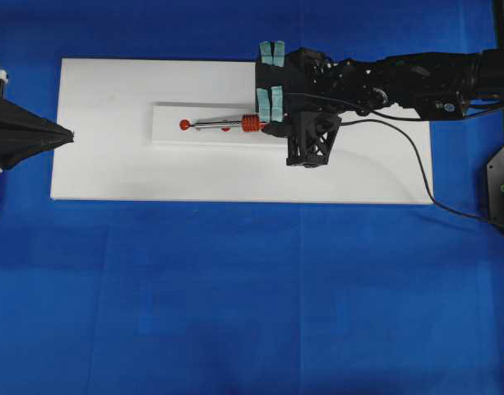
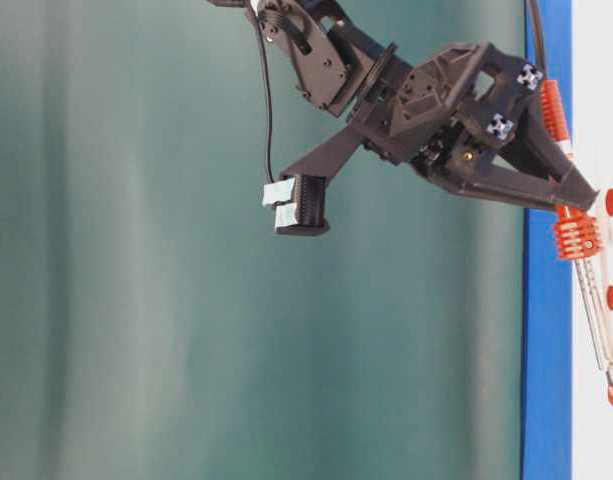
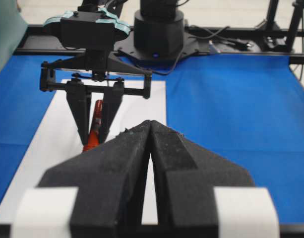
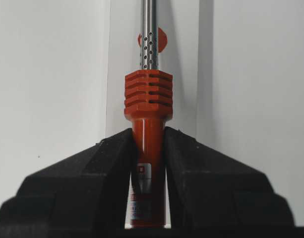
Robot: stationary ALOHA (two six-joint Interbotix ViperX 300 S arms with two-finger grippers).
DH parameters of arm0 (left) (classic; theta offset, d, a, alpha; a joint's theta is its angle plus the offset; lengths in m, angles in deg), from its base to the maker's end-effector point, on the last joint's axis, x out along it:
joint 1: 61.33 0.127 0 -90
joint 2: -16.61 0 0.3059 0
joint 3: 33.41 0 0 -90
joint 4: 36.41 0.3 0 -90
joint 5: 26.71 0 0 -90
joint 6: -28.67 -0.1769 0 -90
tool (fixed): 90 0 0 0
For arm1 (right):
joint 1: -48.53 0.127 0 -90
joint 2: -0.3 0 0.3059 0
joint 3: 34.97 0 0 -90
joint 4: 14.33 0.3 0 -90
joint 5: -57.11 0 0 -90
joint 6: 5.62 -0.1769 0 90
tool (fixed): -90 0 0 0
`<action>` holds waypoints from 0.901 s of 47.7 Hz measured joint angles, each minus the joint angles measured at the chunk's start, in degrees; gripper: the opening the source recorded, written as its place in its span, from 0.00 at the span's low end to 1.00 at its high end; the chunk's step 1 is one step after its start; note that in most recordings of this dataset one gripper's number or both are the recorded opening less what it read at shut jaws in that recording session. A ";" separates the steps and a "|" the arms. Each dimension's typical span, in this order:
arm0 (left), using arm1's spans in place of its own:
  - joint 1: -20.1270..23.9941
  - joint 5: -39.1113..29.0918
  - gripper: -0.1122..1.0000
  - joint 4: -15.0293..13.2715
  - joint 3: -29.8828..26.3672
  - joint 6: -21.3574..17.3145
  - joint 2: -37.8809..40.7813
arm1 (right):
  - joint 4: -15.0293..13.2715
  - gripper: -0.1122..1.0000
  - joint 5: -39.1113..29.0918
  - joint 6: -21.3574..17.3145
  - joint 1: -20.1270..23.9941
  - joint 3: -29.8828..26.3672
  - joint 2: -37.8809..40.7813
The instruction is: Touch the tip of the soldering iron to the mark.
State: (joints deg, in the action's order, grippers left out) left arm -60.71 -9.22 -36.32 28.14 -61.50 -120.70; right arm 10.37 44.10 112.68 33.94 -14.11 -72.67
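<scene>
Here the soldering iron (image 1: 235, 123) lies nearly level over the raised white strip (image 1: 173, 136), its long axis running left from the right tool (image 1: 268, 127), which pinches its red-orange handle. The tip sits at, perhaps touching, the far red mark (image 1: 185, 124); contact cannot be confirmed. A second red mark (image 4: 160, 40) shows under the shaft. The left tool (image 1: 67, 136), pressed together and empty, is held in the air at the white board's (image 1: 112, 90) left edge, above the blue desk (image 1: 235, 288). Count: one iron, two tools; the table-level view suggests three marks.
</scene>
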 measured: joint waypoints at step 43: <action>-0.09 0.00 0.10 0.00 0.00 0.00 -0.09 | -2.02 0.16 -7.03 -0.18 -0.62 -2.72 -13.27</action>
State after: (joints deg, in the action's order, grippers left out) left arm -60.80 -9.22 -36.32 28.14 -61.50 -120.79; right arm 8.35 37.07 112.51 33.32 -16.84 -85.94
